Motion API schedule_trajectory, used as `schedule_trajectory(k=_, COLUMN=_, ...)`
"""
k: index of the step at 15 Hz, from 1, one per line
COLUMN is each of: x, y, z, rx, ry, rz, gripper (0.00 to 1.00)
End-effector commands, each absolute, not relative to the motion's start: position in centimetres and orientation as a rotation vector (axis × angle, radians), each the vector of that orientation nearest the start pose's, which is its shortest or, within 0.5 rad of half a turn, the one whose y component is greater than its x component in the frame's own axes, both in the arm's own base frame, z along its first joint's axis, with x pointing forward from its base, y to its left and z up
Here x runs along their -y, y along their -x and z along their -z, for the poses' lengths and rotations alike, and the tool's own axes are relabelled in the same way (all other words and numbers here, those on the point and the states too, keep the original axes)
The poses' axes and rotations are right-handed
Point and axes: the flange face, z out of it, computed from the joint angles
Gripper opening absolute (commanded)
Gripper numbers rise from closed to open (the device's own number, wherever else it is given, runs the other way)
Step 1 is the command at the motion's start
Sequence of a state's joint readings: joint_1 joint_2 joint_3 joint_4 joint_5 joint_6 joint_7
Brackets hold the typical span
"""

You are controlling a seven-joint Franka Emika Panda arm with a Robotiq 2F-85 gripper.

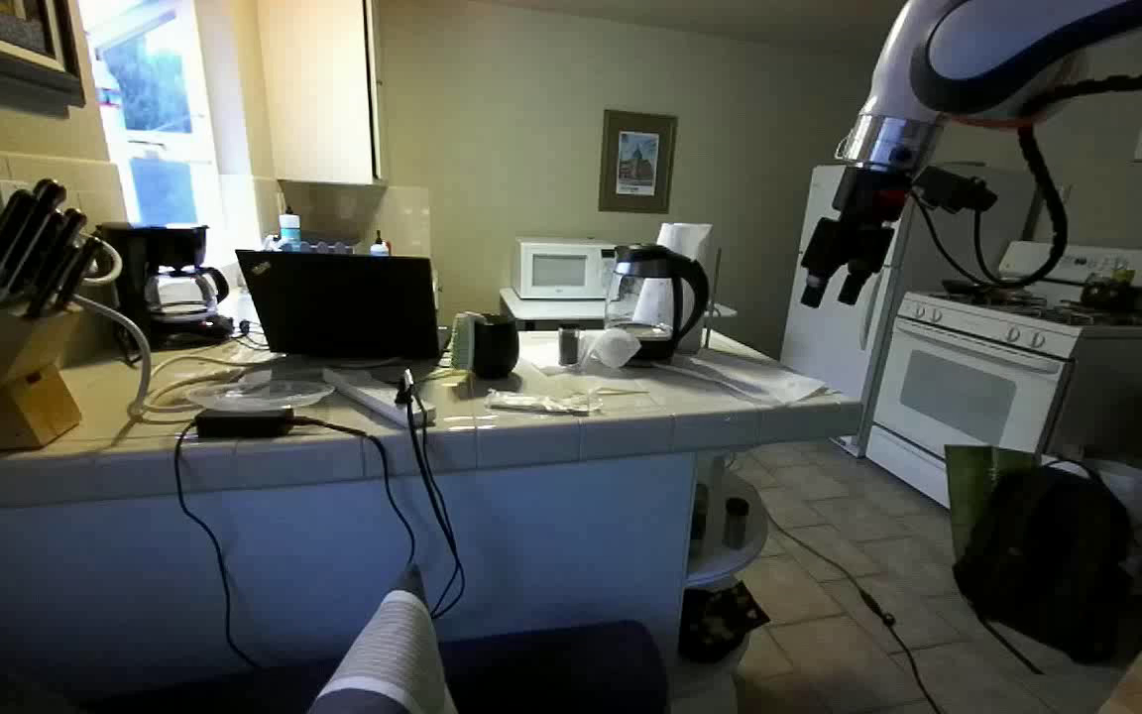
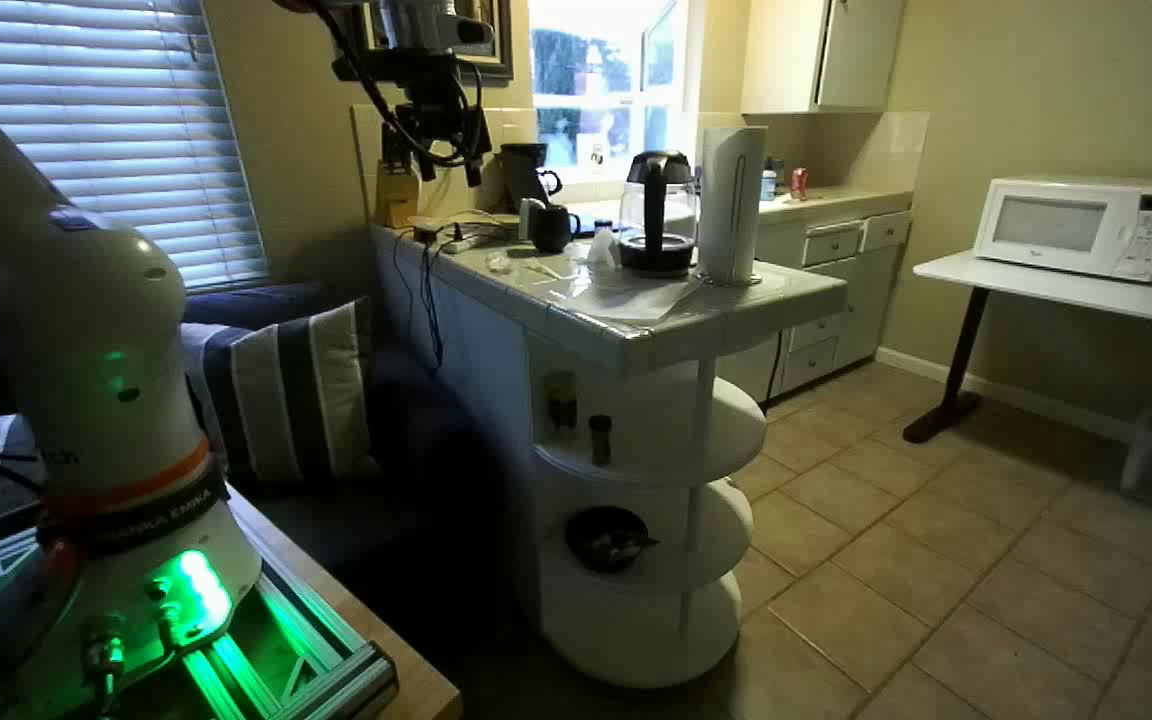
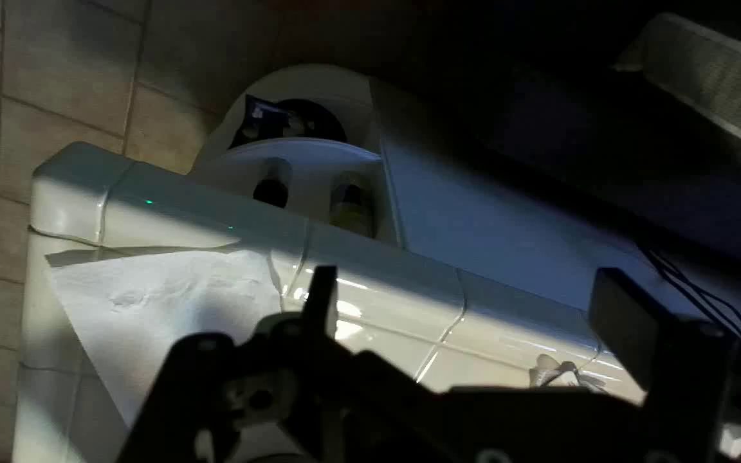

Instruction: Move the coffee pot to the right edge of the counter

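In an exterior view the glass coffee pot (image 1: 638,293) stands upright on the tiled counter (image 1: 531,448), near its end, with the black handle toward the right of the picture. The gripper (image 1: 832,288) hangs in the air on that same side, well apart from the coffee pot, fingertips downward with a gap between them. Along the counter stand a dark mug (image 1: 496,349), a black laptop (image 1: 343,305), a drip coffee machine (image 1: 140,278) and a wooden knife block (image 1: 6,342). Past the counter's end is a white gas stove (image 1: 972,382).

In an exterior view a paper towel roll (image 2: 731,205) stands just beside the coffee pot; whether they touch I cannot tell. The gripper is left of it here, well apart. A white paper sheet (image 2: 641,303) lies near both, close to the counter's corner. Rounded shelves (image 2: 641,635) under that end hold small jars (image 2: 600,440) and a black bowl (image 2: 591,558). A microwave (image 2: 1061,228) sits on a white table (image 2: 956,266) across the tiled floor (image 2: 1016,505).

In the wrist view the jaws are spread wide, the counter's glossy edge showing in the gap between them. The paper sheet lies to their left in the picture, with the shelves and the floor farther up.
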State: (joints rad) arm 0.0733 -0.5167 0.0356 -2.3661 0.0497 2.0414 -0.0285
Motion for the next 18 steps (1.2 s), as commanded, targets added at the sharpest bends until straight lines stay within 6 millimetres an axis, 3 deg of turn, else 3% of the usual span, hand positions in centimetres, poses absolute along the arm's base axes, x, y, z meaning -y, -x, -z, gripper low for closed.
schedule_trajectory(k=1, x=-4.9, y=-41.2, z=-53.4, rx=0.179, ry=3.087, rz=0.295, gripper=1.0)
schedule_trajectory(k=6, x=-4.9, y=-41.2, z=-53.4, rx=0.179, ry=3.087, rz=0.295, gripper=1.0)
schedule_trajectory(k=7, x=-5.0, y=-41.9, z=-53.4, rx=0.128, ry=3.113, rz=0.317, gripper=1.0)
schedule_trajectory(k=11, x=-6.7, y=-46.2, z=-52.3, rx=-0.084, ry=3.202, rz=0.462, gripper=1.0)
schedule_trajectory(k=15, x=-9.1, y=-51.0, z=-49.4, rx=-0.292, ry=3.27, rz=0.664, gripper=1.0)
schedule_trajectory(k=18, x=-8.8, y=-55.0, z=-48.4, rx=-0.442, ry=3.305, rz=0.857, gripper=1.0)
